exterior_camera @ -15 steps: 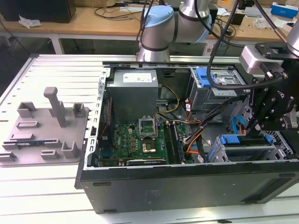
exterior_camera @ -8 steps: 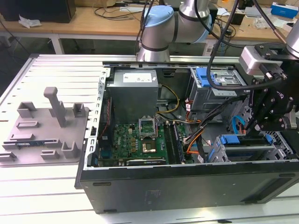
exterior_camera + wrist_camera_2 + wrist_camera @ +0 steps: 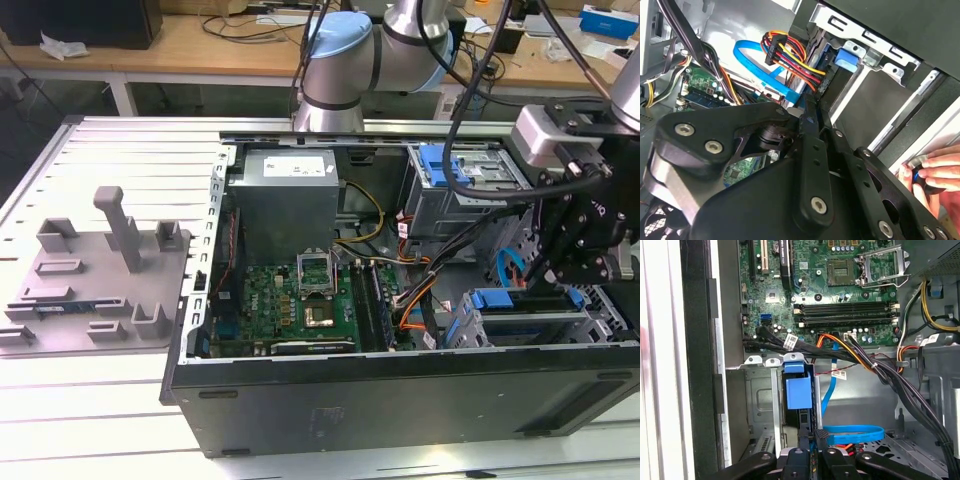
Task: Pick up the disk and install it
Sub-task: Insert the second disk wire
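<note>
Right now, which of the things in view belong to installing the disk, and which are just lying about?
Job in hand: the disk, edge-on in the metal drive bay; the gripper close up to it.

Lying about: motherboard; power supply; grey parts tray beside the case; blue flat cable.

From the exterior view we look down from in front on the open computer case (image 3: 400, 390), while both wrist views sit close inside it, sharing the drive bay (image 3: 771, 405) and motherboard (image 3: 830, 290).
</note>
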`<state>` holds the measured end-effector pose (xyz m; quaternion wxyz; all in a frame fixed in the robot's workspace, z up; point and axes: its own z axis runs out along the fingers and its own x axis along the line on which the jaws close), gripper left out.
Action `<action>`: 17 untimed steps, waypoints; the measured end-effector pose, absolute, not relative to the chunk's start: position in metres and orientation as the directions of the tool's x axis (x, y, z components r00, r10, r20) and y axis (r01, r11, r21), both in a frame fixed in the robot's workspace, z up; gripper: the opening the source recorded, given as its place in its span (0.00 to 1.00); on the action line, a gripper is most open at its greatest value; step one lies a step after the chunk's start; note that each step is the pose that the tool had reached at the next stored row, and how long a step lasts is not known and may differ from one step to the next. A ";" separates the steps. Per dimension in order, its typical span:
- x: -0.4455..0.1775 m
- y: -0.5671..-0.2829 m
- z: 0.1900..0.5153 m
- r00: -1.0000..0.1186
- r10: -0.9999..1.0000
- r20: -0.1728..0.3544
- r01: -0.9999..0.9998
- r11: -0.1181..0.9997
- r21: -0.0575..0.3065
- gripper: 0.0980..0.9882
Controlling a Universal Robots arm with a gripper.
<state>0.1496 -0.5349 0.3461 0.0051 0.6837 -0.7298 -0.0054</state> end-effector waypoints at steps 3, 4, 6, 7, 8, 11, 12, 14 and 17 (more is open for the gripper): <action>0.150 -0.535 0.344 -0.063 -0.998 0.000 -0.998 0.063 0.015 0.07; 0.150 -0.535 0.344 -0.063 -0.998 0.000 -0.998 0.063 0.015 0.07; 0.150 -0.535 0.342 -0.059 -0.998 0.000 -0.998 0.059 0.015 0.07; 0.150 -0.535 0.341 -0.056 -0.998 0.000 -0.998 0.056 0.015 0.07; 0.150 -0.535 0.340 -0.054 -0.999 0.000 -0.998 0.054 0.015 0.07; 0.150 -0.535 0.338 -0.048 -0.999 0.001 -0.999 0.048 0.015 0.07; 0.150 -0.535 0.337 -0.047 -0.999 0.001 -0.999 0.047 0.015 0.07; 0.150 -0.535 0.337 -0.045 -0.999 -0.001 -0.999 0.045 0.015 0.08; 0.149 -0.535 0.341 -0.045 -0.999 0.000 -0.999 0.045 0.015 0.15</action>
